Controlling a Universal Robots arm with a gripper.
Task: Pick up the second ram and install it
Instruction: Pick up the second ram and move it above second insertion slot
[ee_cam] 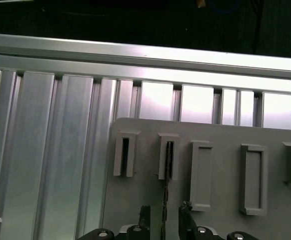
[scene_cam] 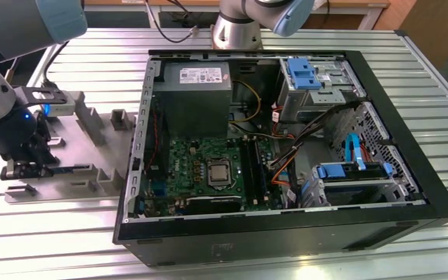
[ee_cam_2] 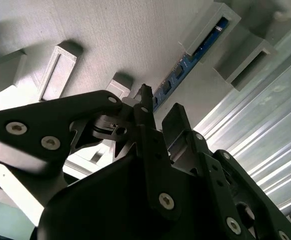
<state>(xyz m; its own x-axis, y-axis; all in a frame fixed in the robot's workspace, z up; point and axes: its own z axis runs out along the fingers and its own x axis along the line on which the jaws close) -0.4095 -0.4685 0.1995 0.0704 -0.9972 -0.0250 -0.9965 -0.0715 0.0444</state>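
The task is at its pick-up stage: the second ram [ee_cam: 166,165] stands on edge in a slot of the grey fixture [scene_cam: 91,146] beside the open computer case [scene_cam: 410,192], well apart from the motherboard [scene_cam: 200,163], so lifting and installing are both left to do. The arm reaches down over the fixture at the exterior view's left, wrist pointing at the tray. The gripper [ee_cam: 165,214] straddles the strip with its jaws apart, one finger on each side and neither visibly touching it
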